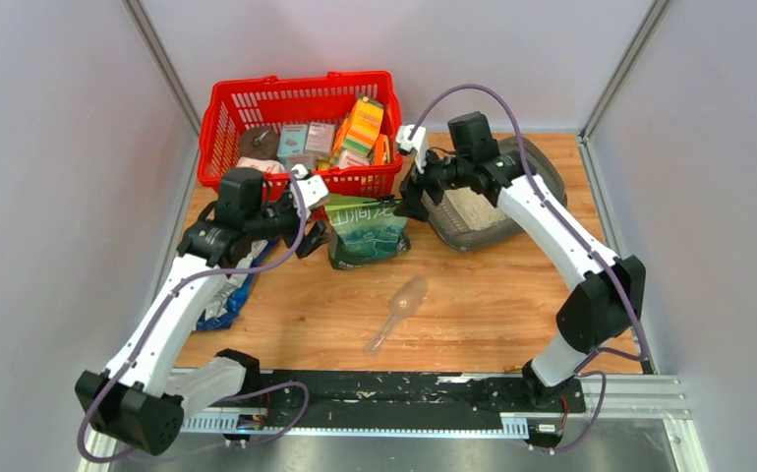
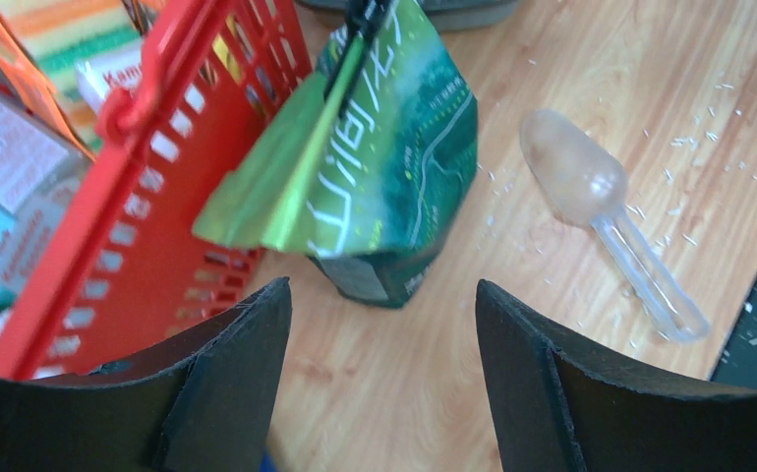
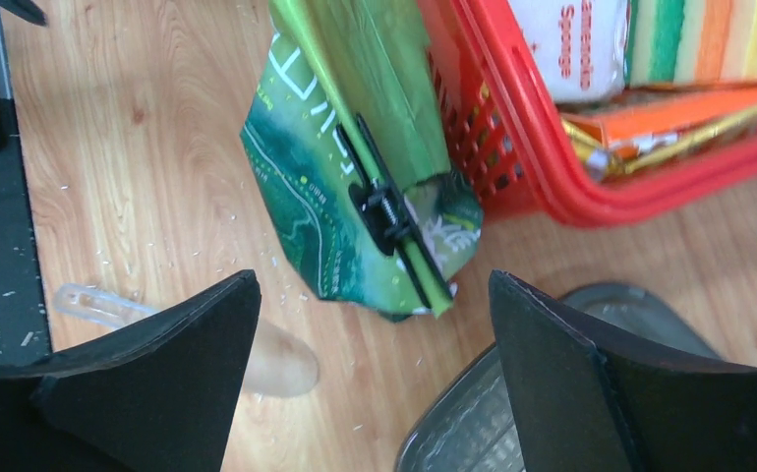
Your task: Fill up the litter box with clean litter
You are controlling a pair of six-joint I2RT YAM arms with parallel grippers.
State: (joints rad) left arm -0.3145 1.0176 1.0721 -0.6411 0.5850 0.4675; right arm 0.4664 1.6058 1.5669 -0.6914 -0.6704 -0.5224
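The dark grey litter box (image 1: 544,175) lies at the back right of the table with pale clean litter (image 1: 473,205) inside; its rim (image 3: 468,423) shows low in the right wrist view. A green pouch (image 1: 367,232) stands between the two arms, its top folded and held by a black clip (image 3: 384,211). My left gripper (image 1: 313,234) hovers open just left of the pouch (image 2: 394,167), nothing between its fingers (image 2: 382,295). My right gripper (image 1: 410,201) is open above the box's left end, right of the pouch, and also empty (image 3: 375,280).
A red mesh basket (image 1: 219,118) full of packets stands behind the pouch. A clear plastic scoop (image 1: 397,313) lies on the wood in front of the pouch. A blue-silver foil bag (image 1: 225,300) lies under the left arm. Stray granules dot the table.
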